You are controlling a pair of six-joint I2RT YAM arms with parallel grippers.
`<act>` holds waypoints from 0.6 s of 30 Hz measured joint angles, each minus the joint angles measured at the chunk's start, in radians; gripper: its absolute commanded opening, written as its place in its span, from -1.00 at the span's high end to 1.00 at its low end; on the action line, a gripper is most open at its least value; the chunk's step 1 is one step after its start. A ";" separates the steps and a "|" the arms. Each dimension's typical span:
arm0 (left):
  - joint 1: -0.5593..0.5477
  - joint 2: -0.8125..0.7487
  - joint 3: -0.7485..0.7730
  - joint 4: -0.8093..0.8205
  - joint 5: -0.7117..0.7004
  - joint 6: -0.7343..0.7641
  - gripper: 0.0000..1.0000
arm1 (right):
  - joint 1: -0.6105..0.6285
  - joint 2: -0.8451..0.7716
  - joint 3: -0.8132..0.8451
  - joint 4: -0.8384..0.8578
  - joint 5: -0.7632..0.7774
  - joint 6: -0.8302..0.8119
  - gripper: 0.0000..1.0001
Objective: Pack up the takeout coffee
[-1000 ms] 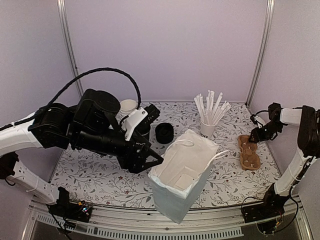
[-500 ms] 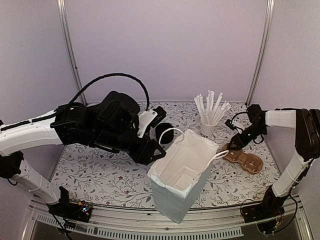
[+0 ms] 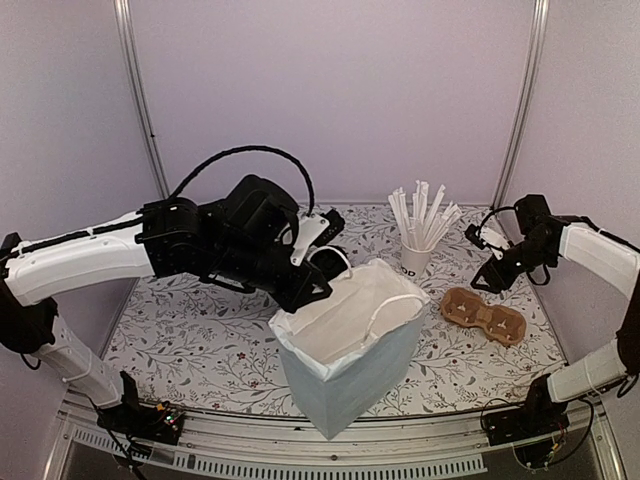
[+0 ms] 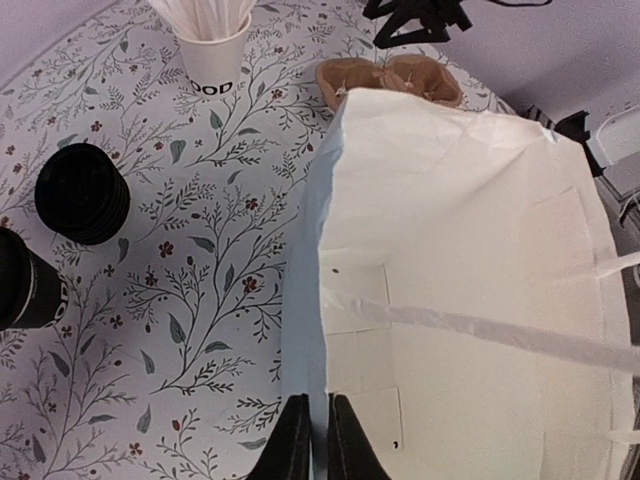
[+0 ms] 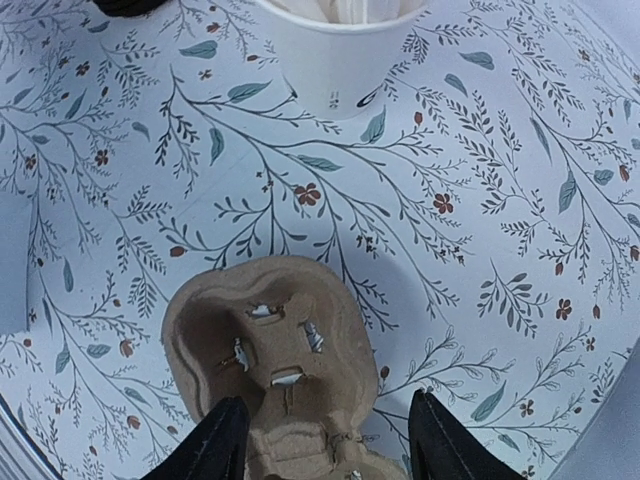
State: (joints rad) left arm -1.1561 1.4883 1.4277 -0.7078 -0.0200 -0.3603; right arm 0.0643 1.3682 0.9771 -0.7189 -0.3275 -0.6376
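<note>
Two hands at work over the flowered bench (image 3: 180, 340). The left hand (image 4: 318, 448) has its fingers squeezed together on the near rim of the white paper bag (image 4: 450, 250), with the bag's wall pinched flat between them. The bag stands with its mouth wide open, one handle strap draped across the opening.

The coffee cup (image 4: 22, 290) is outside the bag. It stands on the bench ahead of the left hand and off to its left, half cut off by the edge of the wrist view, so I can't make out its lid. From overhead the left arm hides it. Just beyond it, still left of that hand, sits a black ribbed stack (image 4: 82, 192).

Over to the right hand (image 5: 325, 440): fingers spread wide, gripping nothing. The brown cardboard cup carrier (image 5: 265, 350) lies flat on the bench below it, and its far end shows between the two fingers. From overhead this hand hangs above the carrier's far end, apart from it. Straight ahead of the right hand stands the white cup of straws (image 5: 340, 50), upright on the bench.
</note>
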 measured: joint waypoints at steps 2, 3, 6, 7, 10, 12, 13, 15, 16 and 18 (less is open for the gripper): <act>0.008 0.003 0.008 0.000 0.002 0.025 0.94 | 0.000 -0.048 -0.023 -0.029 0.002 -0.034 -0.10; 0.012 0.004 0.014 0.000 0.002 0.039 0.97 | 0.000 -0.066 -0.037 -0.043 0.004 -0.050 -0.08; 0.020 0.005 0.029 0.005 0.003 0.085 1.00 | 0.000 -0.081 -0.072 -0.080 0.018 -0.098 -0.01; 0.022 0.005 0.032 0.009 0.005 0.098 1.00 | 0.000 -0.076 -0.082 -0.090 0.024 -0.109 0.01; 0.025 0.006 0.041 0.023 0.007 0.137 1.00 | 0.000 -0.056 -0.095 -0.112 0.037 -0.130 0.04; 0.027 0.009 0.047 0.034 0.008 0.159 0.89 | 0.000 -0.040 -0.095 -0.119 0.043 -0.140 0.05; 0.029 0.012 0.050 0.039 0.009 0.168 0.73 | 0.000 -0.037 -0.095 -0.121 0.047 -0.145 0.04; 0.033 0.021 0.056 0.045 0.008 0.186 0.42 | 0.000 -0.035 -0.100 -0.121 0.061 -0.150 0.04; 0.036 0.026 0.058 0.049 0.010 0.182 0.32 | 0.000 -0.035 -0.101 -0.121 0.066 -0.152 0.04; 0.043 0.035 0.060 0.058 0.009 0.192 0.19 | 0.000 -0.035 -0.107 -0.121 0.080 -0.158 0.04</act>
State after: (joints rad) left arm -1.1126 1.5230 1.4879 -0.6498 -0.0109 -0.1680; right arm 0.0643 1.3327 0.8703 -0.8402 -0.2478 -0.7952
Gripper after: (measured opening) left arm 0.316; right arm 0.478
